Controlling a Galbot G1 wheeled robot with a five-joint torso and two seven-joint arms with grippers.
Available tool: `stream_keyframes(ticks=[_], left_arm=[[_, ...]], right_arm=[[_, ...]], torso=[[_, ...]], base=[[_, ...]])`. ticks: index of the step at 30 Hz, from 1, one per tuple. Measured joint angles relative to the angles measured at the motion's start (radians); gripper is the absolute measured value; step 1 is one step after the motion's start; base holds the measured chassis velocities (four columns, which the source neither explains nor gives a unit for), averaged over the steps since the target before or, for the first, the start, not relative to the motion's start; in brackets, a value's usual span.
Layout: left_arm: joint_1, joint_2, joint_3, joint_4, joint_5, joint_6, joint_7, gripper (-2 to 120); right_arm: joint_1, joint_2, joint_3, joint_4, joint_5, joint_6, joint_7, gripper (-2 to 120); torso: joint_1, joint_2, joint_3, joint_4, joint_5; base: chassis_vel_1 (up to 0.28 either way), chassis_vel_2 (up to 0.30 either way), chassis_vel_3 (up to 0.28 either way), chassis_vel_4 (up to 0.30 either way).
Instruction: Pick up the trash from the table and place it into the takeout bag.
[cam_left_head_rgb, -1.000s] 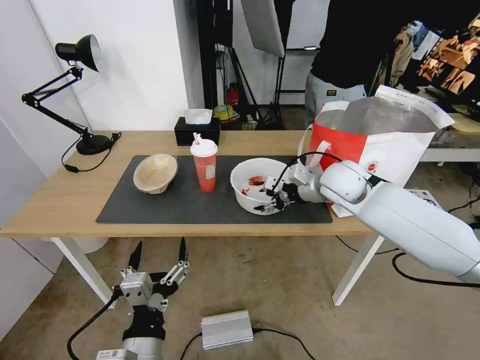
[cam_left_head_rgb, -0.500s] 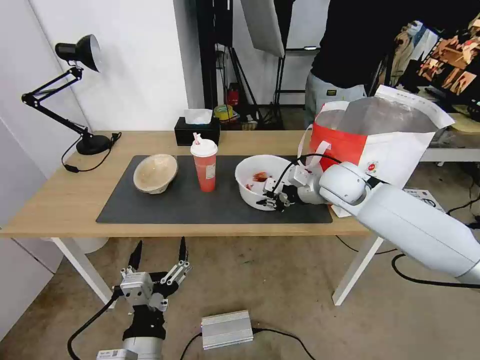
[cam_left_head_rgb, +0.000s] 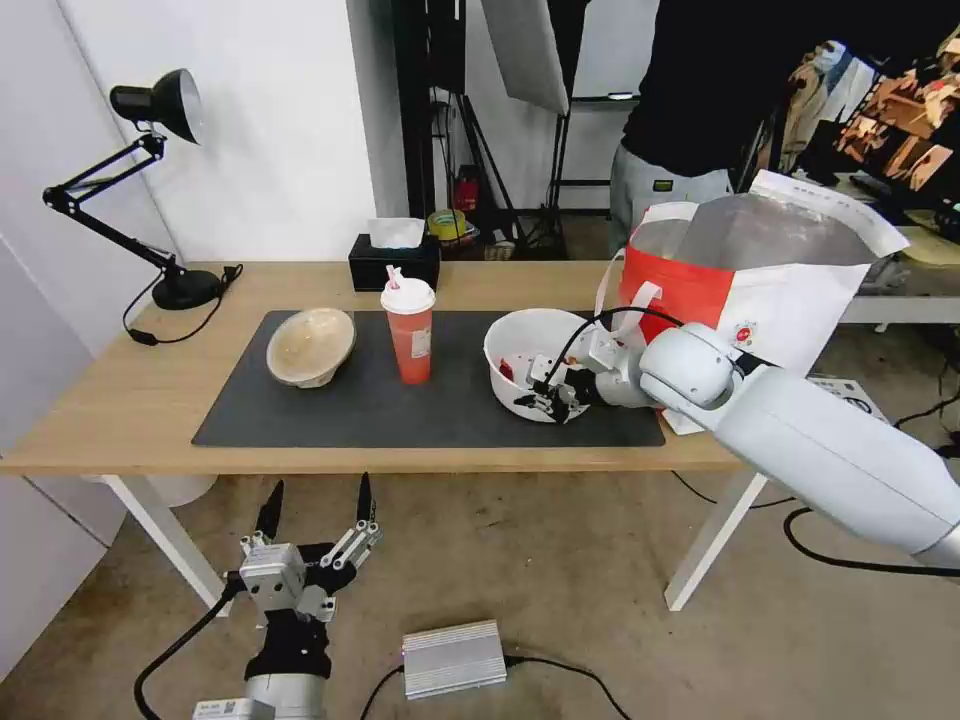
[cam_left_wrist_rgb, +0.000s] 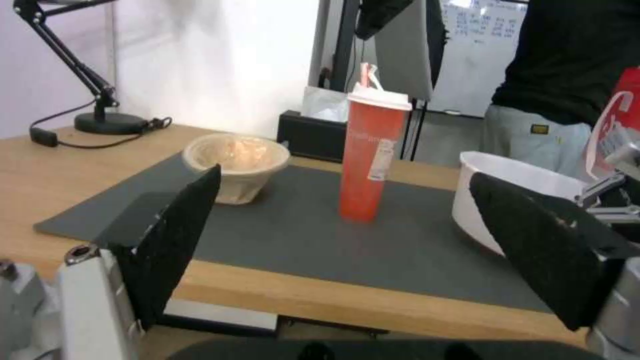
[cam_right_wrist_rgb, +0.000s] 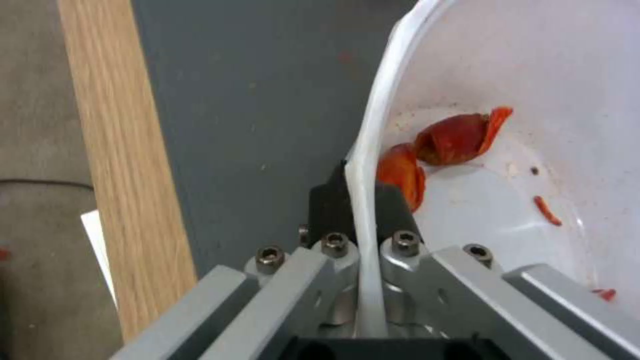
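Your right gripper (cam_left_head_rgb: 541, 393) is clamped on the near rim of the white plastic bowl (cam_left_head_rgb: 530, 350); in the right wrist view the two fingers (cam_right_wrist_rgb: 395, 206) pinch the thin wall from both sides, one inside, one outside. The bowl is about upright, its open side facing up, with red food bits (cam_right_wrist_rgb: 460, 137) lying on the bottom. It sits at the right end of the dark grey mat (cam_left_head_rgb: 350, 405), just left of the takeout bag (cam_left_head_rgb: 760, 280).

The bag stands upright at the right end of the table (cam_left_head_rgb: 110, 390), mouth open, foil lining showing.

The red drink cup (cam_left_head_rgb: 408, 328) stands upright mid-mat, lid and straw on. The tan pulp bowl (cam_left_head_rgb: 310, 345) stands upright at the mat's left end. Both sit apart from the white bowl.

Your left gripper (cam_left_head_rgb: 313, 515) is held level, higher than the table top, in front of the table's near edge over the floor, fingers spread wide and holding nothing.

A black tissue box (cam_left_head_rgb: 394, 260) is at the far edge, and a desk lamp (cam_left_head_rgb: 150, 180) at far left.
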Motion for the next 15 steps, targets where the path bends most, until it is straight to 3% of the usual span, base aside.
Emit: stream_keyframes(ticks=[15], left_arm=[[-0.003, -0.004, -0.005, 0.001, 0.013, -0.012, -0.003, 100]], right_arm=[[0.009, -0.026, 0.054, 0.101, 0.060, 0.001, -0.001, 0]], torso=[[0.000, 0.000, 0.000, 0.0000, 0.0000]], base=[[0.000, 0.000, 0.000, 0.000]])
